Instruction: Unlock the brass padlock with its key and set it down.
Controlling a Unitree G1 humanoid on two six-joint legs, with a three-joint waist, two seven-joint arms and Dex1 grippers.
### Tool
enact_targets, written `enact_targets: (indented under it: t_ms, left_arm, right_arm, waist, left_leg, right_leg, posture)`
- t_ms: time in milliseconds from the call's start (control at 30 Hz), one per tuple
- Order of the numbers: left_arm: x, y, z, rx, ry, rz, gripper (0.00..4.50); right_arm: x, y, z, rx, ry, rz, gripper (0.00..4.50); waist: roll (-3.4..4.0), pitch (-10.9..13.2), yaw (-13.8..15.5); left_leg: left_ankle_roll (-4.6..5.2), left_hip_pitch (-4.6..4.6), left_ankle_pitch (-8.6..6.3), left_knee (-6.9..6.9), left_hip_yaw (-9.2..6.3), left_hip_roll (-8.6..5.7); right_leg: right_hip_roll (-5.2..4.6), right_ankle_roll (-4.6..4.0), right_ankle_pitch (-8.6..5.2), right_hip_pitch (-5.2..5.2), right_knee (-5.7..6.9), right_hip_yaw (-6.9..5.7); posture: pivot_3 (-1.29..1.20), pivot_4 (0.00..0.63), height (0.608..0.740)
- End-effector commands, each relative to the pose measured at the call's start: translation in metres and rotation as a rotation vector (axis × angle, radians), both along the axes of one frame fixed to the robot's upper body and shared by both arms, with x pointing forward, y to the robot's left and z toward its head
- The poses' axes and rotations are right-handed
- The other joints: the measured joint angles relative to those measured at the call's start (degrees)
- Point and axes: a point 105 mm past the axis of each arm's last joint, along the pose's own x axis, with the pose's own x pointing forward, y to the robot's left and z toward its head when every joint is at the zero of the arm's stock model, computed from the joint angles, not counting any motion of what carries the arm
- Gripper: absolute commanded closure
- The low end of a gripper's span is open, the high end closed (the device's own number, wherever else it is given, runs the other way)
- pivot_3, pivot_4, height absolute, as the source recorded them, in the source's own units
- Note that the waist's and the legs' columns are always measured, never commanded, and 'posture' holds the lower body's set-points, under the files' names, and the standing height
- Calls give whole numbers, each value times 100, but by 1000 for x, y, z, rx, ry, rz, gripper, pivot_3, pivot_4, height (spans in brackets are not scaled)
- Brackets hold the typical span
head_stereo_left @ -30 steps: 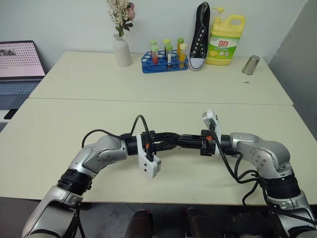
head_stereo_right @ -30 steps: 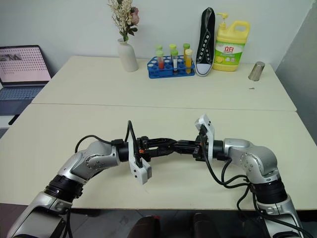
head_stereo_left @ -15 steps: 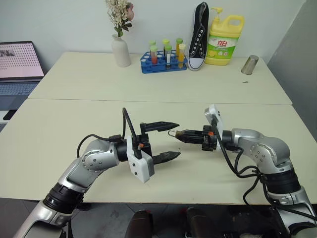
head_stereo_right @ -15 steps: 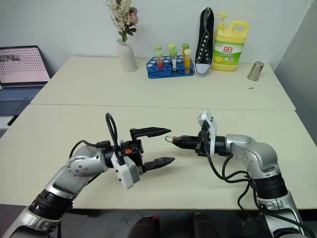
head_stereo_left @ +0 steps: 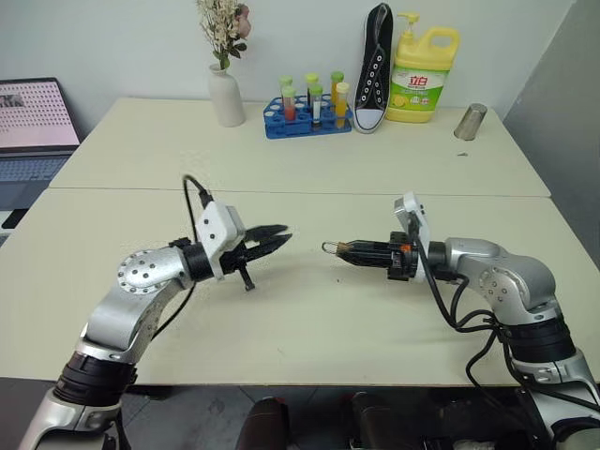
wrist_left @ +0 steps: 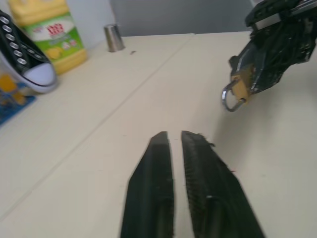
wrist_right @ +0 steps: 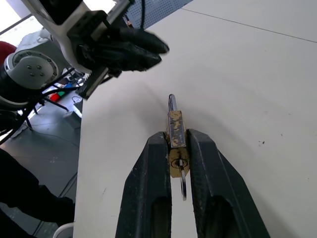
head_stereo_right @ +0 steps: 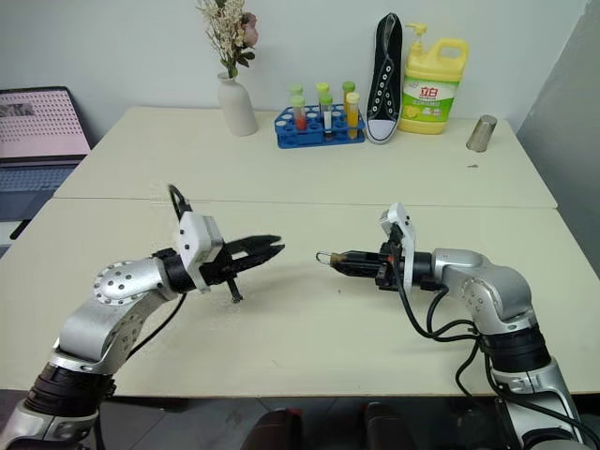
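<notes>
From the head views, the right gripper [head_stereo_left: 349, 250] points left across the near table [head_stereo_left: 309, 328], clamped on the brass padlock [head_stereo_left: 340, 249], whose shackle juts from the fingertips above the surface. The left gripper [head_stereo_left: 272, 238] faces it from the left, fingers nearly closed and empty, a clear gap between the two. The arms are both raised and roughly level, elbows out.

In the left wrist view, the nearly closed black fingers [wrist_left: 161, 163] aim towards the padlock, its silvery loop hanging from the right gripper's tips.

In the right wrist view, the brass body sits pinched between the fingers, and its key [wrist_right: 182, 182] seems seated in the keyhole, trailing back between them, though it is too thin to be sure.

I judge the unlocking step is in hand: next the left gripper must finish closing, move to the shackle with its fingers shut, then open and take hold to turn or pull the lock apart.
</notes>
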Motion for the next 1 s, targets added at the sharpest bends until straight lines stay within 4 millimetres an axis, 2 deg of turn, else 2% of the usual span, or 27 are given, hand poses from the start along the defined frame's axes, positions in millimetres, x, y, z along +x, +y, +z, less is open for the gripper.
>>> enact_targets:
  t_ms: [33, 233, 433, 600, 1000]
  left_arm:
    - [4, -17, 3, -51, 34, -50, 4500]
    - [8, -31, 7, -100, 73, -86, 4500]
    - [2, -38, 4, -102, 116, -133, 4500]
    - [-7, -37, -3, -66, 141, -155, 4500]
    - [-13, -40, 0, -83, 152, -174, 4500]
  right_arm:
    - [-8, 2, 23, 40, -70, 53, 4350]
    - [-11, 3, 23, 35, -72, 66, 4350]
    - [-10, 3, 23, 35, -73, 59, 4350]
    - [-10, 3, 22, 35, -75, 58, 4350]
    - [-9, 5, 21, 32, -70, 62, 4350]
  waist:
    - [0, 0, 7]
    - [0, 0, -32]
    - [0, 0, -42]
    - [0, 0, -43]
    - [0, 0, -41]
  left_leg:
    - [0, 1, 0, 0, 0, -1]
    - [0, 2, 0, 1, -3, 2]
    - [0, 3, 0, 0, -4, 3]
    - [0, 3, 0, 0, 0, 1]
    - [0, 3, 0, 0, -1, 1]
  right_leg:
    - [0, 0, 0, 0, 2, 0]
    - [3, -1, 0, 0, 5, 1]
    - [3, -1, 0, 0, 5, 2]
    - [2, -1, 0, 0, 4, 5]
    - [2, 0, 0, 0, 4, 4]
  posture:
    - [0, 150, 740]
    - [0, 150, 740]
    - [0, 150, 740]
    - [0, 150, 740]
    - [0, 150, 740]
